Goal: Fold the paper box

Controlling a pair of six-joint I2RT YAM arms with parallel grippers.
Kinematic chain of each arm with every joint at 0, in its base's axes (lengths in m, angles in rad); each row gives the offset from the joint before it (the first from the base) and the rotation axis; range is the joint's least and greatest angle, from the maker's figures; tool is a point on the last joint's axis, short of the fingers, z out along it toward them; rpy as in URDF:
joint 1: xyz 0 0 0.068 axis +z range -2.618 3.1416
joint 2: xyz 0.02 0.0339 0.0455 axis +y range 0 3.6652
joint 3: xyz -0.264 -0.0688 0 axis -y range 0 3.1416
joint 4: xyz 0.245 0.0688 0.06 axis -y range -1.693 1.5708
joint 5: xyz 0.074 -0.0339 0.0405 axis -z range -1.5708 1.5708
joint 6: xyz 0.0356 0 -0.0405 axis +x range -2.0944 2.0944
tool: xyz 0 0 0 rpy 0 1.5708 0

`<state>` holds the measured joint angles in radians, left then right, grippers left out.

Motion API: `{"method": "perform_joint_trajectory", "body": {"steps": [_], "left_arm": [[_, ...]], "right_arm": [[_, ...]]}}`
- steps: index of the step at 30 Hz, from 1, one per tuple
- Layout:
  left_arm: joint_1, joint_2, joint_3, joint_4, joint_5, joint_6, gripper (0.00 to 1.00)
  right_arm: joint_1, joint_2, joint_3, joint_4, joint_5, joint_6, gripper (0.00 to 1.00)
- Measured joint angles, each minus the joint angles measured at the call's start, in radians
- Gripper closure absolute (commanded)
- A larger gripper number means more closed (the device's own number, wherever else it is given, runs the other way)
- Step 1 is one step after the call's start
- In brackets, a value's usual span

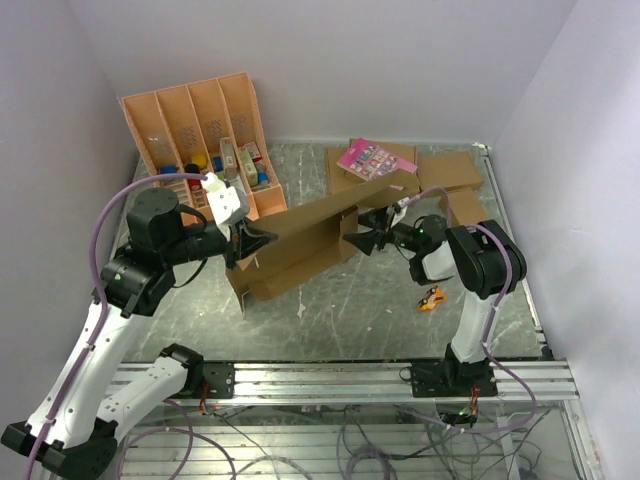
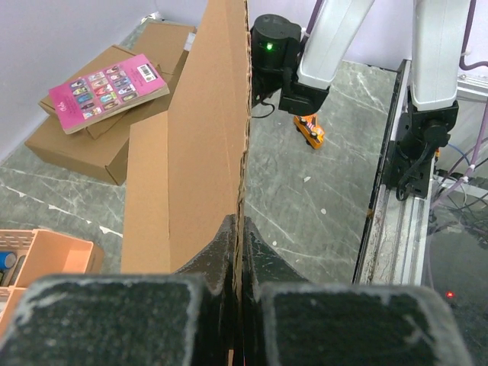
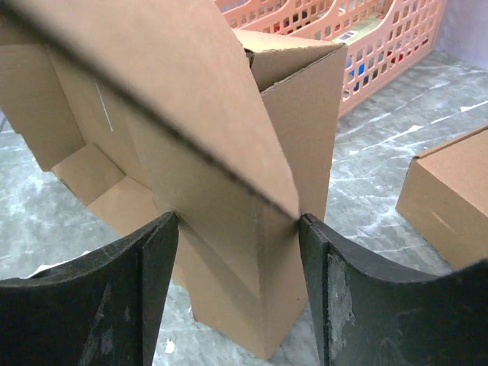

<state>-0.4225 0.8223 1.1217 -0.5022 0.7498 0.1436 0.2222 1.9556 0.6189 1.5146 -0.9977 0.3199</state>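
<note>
You had the left tool (image 2: 239, 229) clenched on the top edge of the paper box (image 1: 300, 245), pinching the thin corrugated panel between its fingers. That looked like your anchor, holding the long wall upright so it could not flop flat. Your right tool (image 3: 238, 221) was released, its fingers spread on either side of the box's far end. The end wall sat between them and a loose flap slanted down across the top. I judged it was placed there to square up or tuck that end, with no firm clamp showing.

The box lay aslant across the middle of the desk (image 1: 360, 310), between the two arms and in front of the tray (image 1: 190, 110). It was plain brown and half raised. One tall side stood, part of the floor showed inside, and the flaps were not yet tucked.
</note>
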Motion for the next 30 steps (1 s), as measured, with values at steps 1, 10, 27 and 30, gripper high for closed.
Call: {"method": "perform_joint_trajectory", "body": {"steps": [1,10,27,30], "left_arm": [[0.0,0.0,-0.002,0.004,0.001,-0.003,0.93],[0.0,-0.002,-0.018,0.027,0.012,-0.022,0.93],[0.0,-0.026,-0.038,0.045,0.011,-0.046,0.93],[0.0,-0.022,-0.039,0.051,0.012,-0.047,0.93]], "right_arm": [[0.01,0.0,-0.007,0.002,0.017,-0.008,0.35],[0.046,0.001,-0.028,0.005,0.158,-0.07,0.62],[0.048,0.1,-0.015,0.019,0.188,-0.058,0.62],[0.048,0.102,-0.002,0.019,0.197,-0.066,0.52]]}}
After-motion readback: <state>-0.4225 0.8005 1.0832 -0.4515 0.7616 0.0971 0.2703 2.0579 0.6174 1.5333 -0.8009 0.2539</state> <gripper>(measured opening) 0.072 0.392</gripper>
